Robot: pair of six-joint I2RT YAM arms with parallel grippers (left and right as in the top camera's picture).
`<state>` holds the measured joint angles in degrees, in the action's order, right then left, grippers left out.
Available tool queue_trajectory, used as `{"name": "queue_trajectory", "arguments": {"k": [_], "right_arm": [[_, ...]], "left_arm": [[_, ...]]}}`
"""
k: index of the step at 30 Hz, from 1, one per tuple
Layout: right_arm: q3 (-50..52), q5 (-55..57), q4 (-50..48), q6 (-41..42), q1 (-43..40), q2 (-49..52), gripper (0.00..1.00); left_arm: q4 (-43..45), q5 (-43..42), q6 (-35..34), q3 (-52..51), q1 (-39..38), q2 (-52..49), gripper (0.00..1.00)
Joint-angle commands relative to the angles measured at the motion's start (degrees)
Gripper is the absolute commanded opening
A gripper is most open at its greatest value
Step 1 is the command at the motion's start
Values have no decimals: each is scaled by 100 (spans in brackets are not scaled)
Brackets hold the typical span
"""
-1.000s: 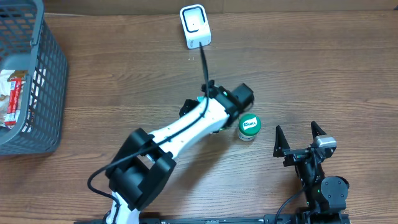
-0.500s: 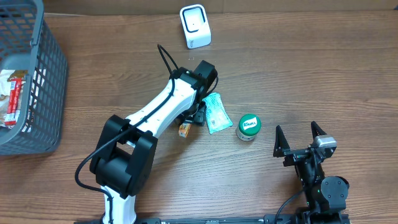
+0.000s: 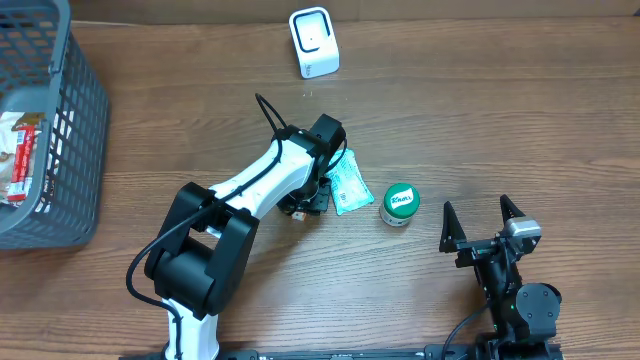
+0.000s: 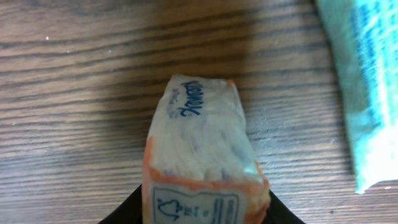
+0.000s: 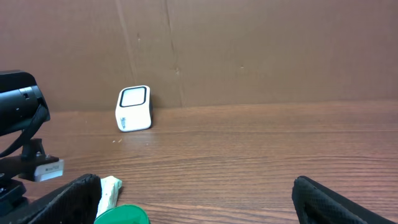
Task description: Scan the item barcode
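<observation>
A small white packet with orange edges [image 4: 202,149] lies on the wooden table, a printed label on its near end. My left gripper [image 4: 205,208] has its black fingers [image 4: 132,210] pressed against both sides of the packet. Seen from overhead, the left gripper [image 3: 305,203] points down at the table's middle and hides most of that packet. The white barcode scanner [image 3: 314,42] stands at the table's far edge and also shows as the scanner [image 5: 133,109] in the right wrist view. My right gripper [image 3: 484,217] rests open at the front right, holding nothing.
A teal packet [image 3: 347,183] lies just right of the left gripper, and a green-lidded tub [image 3: 400,204] stands beyond it. A grey basket [image 3: 70,140] with snack packs sits at the far left. Cardboard walls in the back.
The left arm swung back from near the tub to the small packet, came down over it, and its fingers closed in on the packet's sides. The right arm has not moved.
</observation>
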<state>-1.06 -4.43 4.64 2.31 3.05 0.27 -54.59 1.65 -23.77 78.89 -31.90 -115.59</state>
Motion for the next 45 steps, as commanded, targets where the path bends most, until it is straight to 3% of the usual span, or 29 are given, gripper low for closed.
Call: {"name": "queue_trajectory", "arguments": {"k": [1, 7, 8, 9, 11, 15, 23, 28, 32, 34, 35, 37, 40, 45], "right_arm": [[61, 46, -20, -35, -7, -11, 100], [61, 46, -20, -35, -7, -11, 100], [61, 46, -20, -37, -7, -11, 100], [61, 46, -22, -35, -7, -11, 100], [61, 46, -20, -37, -7, -11, 100], [61, 46, -20, -35, -7, -11, 100], [61, 46, -20, -35, -7, -11, 100], [61, 46, -20, -35, -7, -11, 100], [61, 46, -20, -35, -7, -11, 100], [61, 46, -20, -35, -7, -11, 100], [61, 46, -20, -35, -7, -11, 100], [61, 46, -20, -35, -7, -11, 100], [61, 46, -20, -35, -7, -11, 100], [61, 46, -20, -35, -7, -11, 100]], "left_arm": [[120, -313, -205, -42, -68, -22, 34], [286, -407, -365, -42, -157, -22, 38], [282, -407, -367, -42, -155, -22, 43], [275, -409, -367, -42, -155, -22, 55], [221, -409, -367, -22, -144, -17, 66], [-87, -223, -369, 310, -138, -4, 71], [-1633, 931, -334, 2503, 92, 114, 76], [-2590, 1279, 179, 4033, 551, 136, 77], [-3414, 2468, 474, 4990, 1086, 138, 81], [-3718, 3263, 291, 5368, 1423, 138, 82], [-3779, 3432, 234, 5455, 1558, 138, 100], [-3807, 3709, 234, 5617, 1930, 138, 100], [-3685, 3521, 278, 5713, 2503, 140, 100], [-3167, 2406, 929, 5737, 3464, 140, 99]]}}
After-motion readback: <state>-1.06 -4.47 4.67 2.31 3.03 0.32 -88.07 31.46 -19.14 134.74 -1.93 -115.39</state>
